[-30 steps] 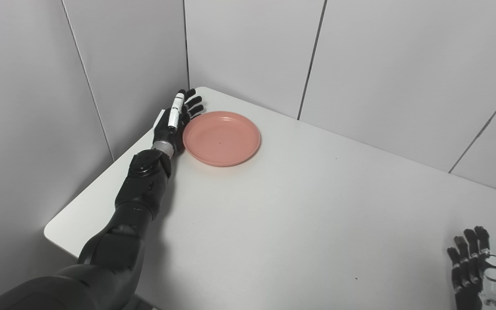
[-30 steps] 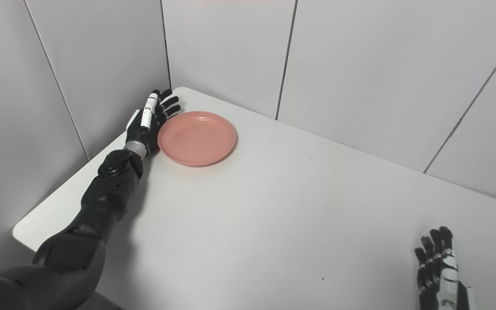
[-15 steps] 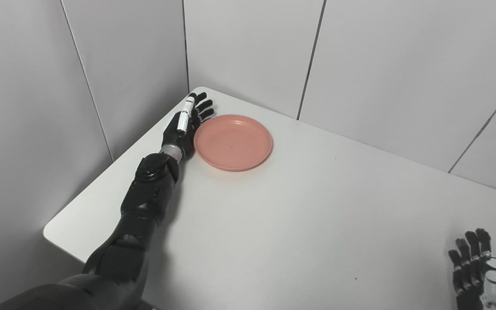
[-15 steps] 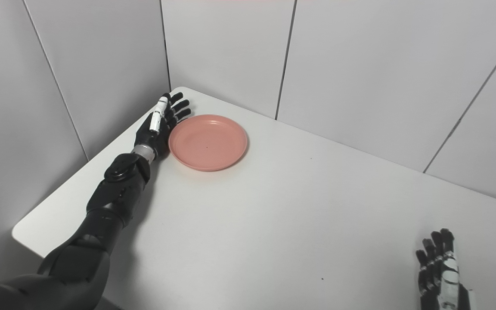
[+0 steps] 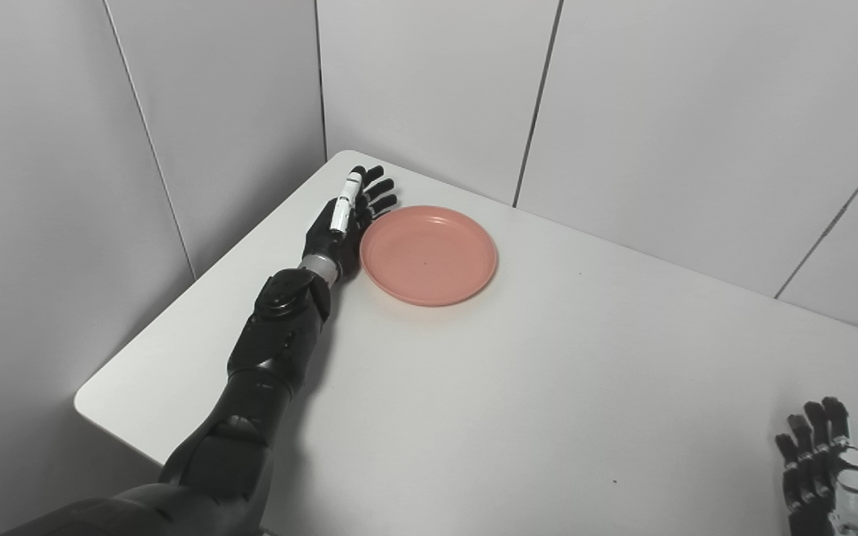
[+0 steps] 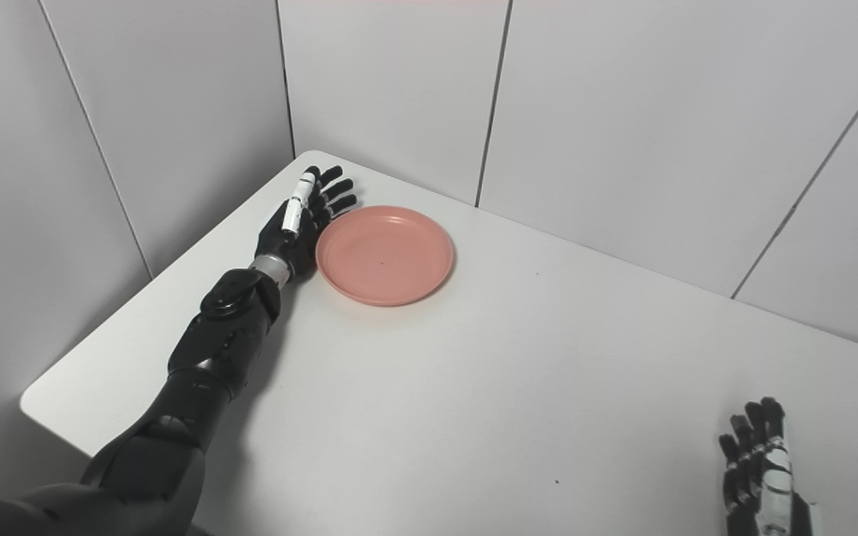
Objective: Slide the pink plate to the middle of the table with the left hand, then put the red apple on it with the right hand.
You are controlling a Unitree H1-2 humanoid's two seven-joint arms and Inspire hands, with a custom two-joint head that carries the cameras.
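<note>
The pink plate lies flat near the table's far left corner and holds nothing. My left hand is open, on edge, with its palm side against the plate's left rim. It also shows in the right eye view, beside the plate. My right hand is open, with fingers up, at the bottom right near the table's front edge, partly cut off by the frame. No red apple is in view.
The white table stands in a corner of grey wall panels. Its left edge and rounded near-left corner show.
My left hand has moved right and a little toward me, and the pink plate has slid along with it. The right hand has stayed in place.
</note>
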